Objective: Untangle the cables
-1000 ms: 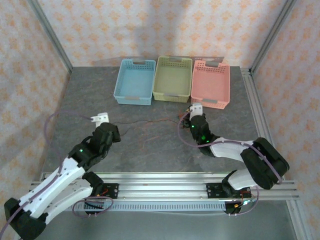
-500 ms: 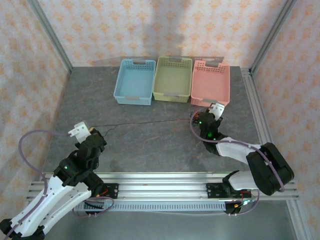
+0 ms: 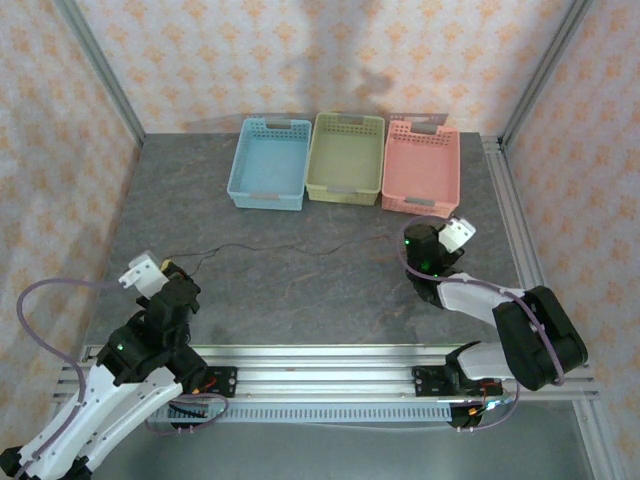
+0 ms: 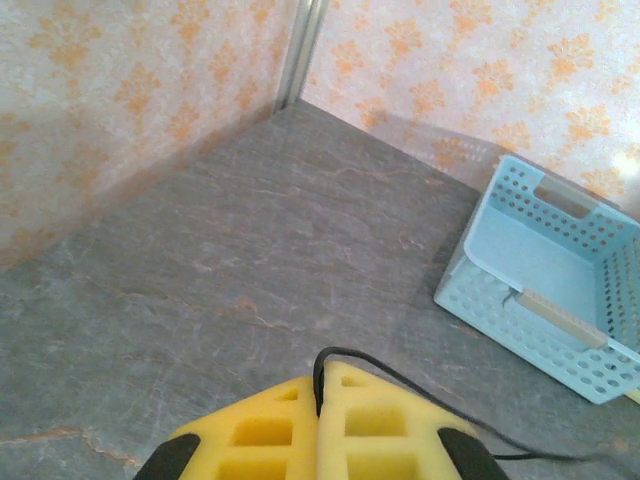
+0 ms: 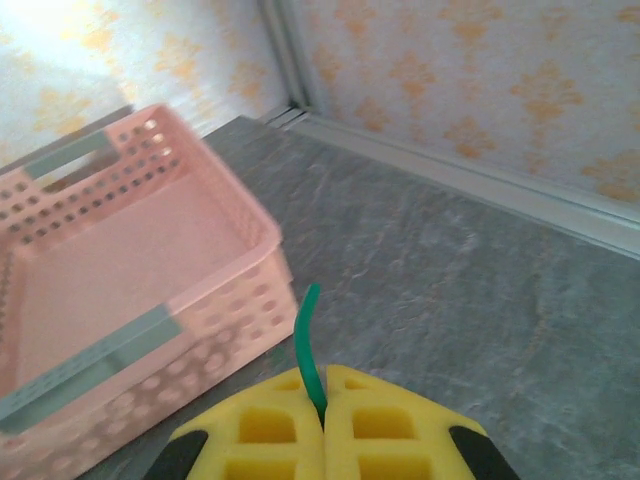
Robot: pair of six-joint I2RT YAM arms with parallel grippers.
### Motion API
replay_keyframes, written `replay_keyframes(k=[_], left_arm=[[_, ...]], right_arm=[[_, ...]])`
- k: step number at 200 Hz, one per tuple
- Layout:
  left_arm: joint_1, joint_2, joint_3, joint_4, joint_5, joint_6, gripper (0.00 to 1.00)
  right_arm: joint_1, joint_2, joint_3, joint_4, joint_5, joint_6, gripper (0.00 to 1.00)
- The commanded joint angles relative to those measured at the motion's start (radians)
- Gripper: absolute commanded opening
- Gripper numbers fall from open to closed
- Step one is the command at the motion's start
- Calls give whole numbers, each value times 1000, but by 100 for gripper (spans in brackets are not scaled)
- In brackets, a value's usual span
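The left gripper [image 4: 320, 395] is clamped on a black cable [image 4: 345, 352], yellow pads [image 4: 270, 430] pressed together, with the blue basket [image 4: 560, 270] at 2 o'clock. The right gripper [image 5: 322, 400] pinches a green cable [image 5: 305, 335], the pink basket [image 5: 120, 250] at 10 o'clock. Overhead the colours are lost: the cables [image 3: 290, 250] read as one thin wavy line across the table [image 3: 300, 300], from 8 to 3 o'clock.

The desk [image 3: 300, 290] is seen as a matt grey, stone-look surface, faintly veined. The blue basket [image 4: 500, 310] and pink basket [image 5: 215, 300] are moulded in perforated plastic with a soft sheen. The jaws are faced with yellow foam-like pads [image 5: 265, 430]. The green cable [image 5: 303, 345] and black cable [image 4: 318, 372] are smoothly sheathed.
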Motion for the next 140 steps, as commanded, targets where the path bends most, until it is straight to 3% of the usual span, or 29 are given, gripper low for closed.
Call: replay_keyframes(k=[1,21,64,92,104,140], left_arm=[[-13,-34,-3,-64,-100,-50,0],[-15,-62,-16,-57,-113,-48,0],[-17,-40,-12,-33,-72,-15,0],[-16,-18,-60,121,120,106,0],[-16,25,-59,143,184,109,6],[-15,258,7,158,420,98,9]], right_arm=[[-10,-16,-20,-44,98,76,0],[-13,-20,-26,-24,92,67,0],[-13,-28,-38,31,-50,51,0],[-13,-15,-34,35,-126,66,0],[-13,-15,-30,34,-141,66,0],[-12,-15,-26,35,-171,64,0]])
